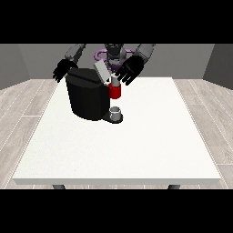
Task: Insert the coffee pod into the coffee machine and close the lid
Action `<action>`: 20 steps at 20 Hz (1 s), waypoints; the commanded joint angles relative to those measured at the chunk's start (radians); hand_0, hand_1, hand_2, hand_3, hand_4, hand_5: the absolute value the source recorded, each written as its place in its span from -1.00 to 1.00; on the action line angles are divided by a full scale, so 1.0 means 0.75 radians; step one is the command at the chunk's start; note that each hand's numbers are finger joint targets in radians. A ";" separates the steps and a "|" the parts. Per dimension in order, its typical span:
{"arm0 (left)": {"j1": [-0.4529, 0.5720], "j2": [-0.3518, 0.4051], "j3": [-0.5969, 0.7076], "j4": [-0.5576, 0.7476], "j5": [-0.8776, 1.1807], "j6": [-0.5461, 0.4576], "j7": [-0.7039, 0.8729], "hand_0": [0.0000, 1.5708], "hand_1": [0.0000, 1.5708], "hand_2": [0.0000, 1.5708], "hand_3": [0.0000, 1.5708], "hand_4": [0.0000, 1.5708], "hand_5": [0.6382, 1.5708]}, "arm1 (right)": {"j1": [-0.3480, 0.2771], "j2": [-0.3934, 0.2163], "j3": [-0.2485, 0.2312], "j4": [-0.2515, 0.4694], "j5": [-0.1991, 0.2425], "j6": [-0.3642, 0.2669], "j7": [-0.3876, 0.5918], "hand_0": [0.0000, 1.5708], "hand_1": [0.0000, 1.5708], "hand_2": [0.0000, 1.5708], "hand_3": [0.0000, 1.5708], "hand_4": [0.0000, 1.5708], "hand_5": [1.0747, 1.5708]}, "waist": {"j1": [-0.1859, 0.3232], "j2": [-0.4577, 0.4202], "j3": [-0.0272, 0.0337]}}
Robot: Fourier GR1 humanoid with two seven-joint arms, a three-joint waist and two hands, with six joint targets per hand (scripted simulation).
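You are looking across a white worktop (136,145) at a humanoid robot standing behind its far edge. The coffee machine (86,95), a black rounded block, stands on the far part of the worktop, left of the middle, and everything else is placed from it.

On the machine's right side its brewing head juts out with a red band (115,92) round it. Below that head a small grey cup (116,112) stands on the machine's low base plate. The grey lid (102,71) rises at a tilt from the top right of the machine, so it is open.

The hand at the view's right (129,69) hangs just above and to the right of the brewing head, close beside the raised lid. Its fingers (123,78) are spread and point downward toward the head. You cannot tell whether they touch it.

The hand at the view's left (63,69) sits at the machine's upper left corner, behind its top edge, with its fingers splayed apart and holding nothing.

The coffee pod cannot be made out as a separate thing; a pale grey part sits atop the red band, under the spread fingers.
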 commanded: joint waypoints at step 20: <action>0.017 -0.114 -0.031 0.007 -0.043 -0.002 0.025 0.55 0.55 0.61 0.49 -0.38 1.00 | 0.007 -0.047 -0.100 0.054 -0.064 0.018 -0.034 -1.00 -1.00 -1.00 -1.00 -0.43 1.00 | 0.043 -0.010 0.0003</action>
